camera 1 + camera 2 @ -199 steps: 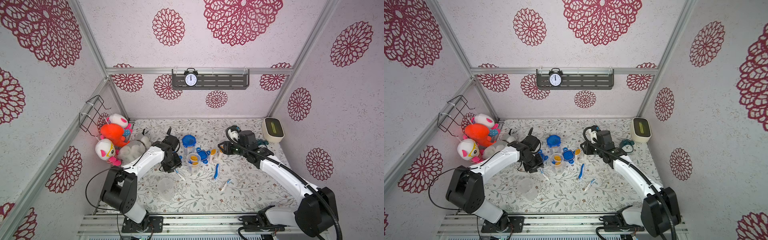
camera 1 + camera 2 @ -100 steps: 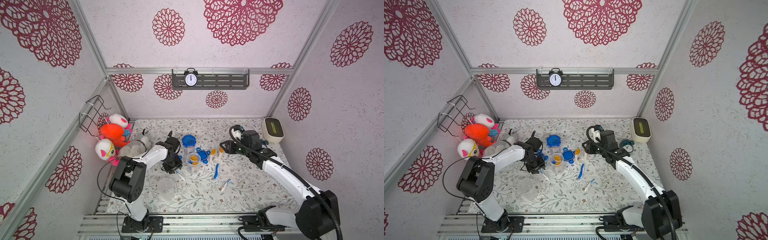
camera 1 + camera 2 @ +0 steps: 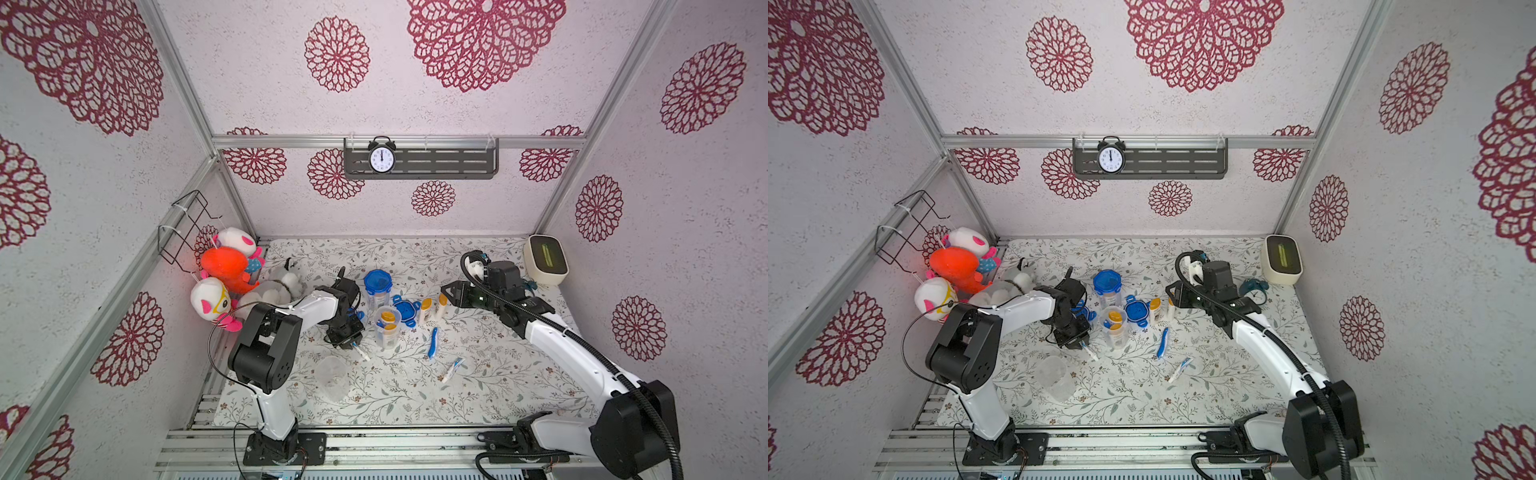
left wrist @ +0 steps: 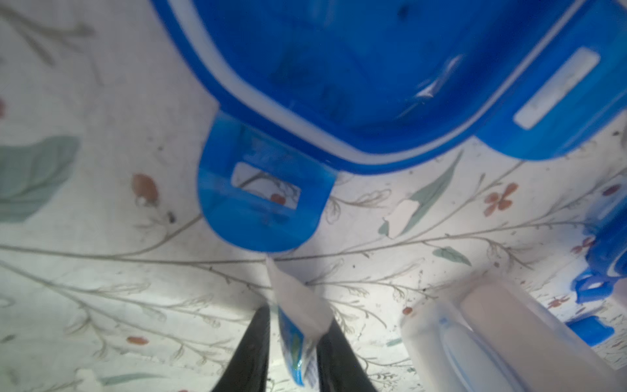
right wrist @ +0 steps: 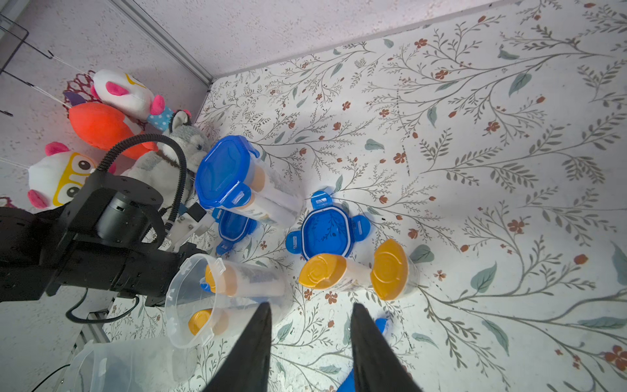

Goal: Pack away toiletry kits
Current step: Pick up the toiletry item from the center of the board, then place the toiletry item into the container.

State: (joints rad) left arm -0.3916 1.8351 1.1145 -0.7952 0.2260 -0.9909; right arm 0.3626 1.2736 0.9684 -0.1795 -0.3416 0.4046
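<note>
Pinching a toothpaste tube (image 4: 294, 300), the left hand (image 4: 297, 319) crowds a loose lid (image 4: 356, 68) (right hand (image 5: 311, 307) open, empty).

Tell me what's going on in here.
Two robot arms are packing toiletry kits into cups. The left gripper pinches a small toothpaste tube down on the floral mat, beside an open cup holding two orange-capped bottles. The right gripper hangs open over two more bottles standing by a loose blue lid. One lidded cup is done. A third cup looks empty, and a toothbrush and second tube lie loose.
</note>
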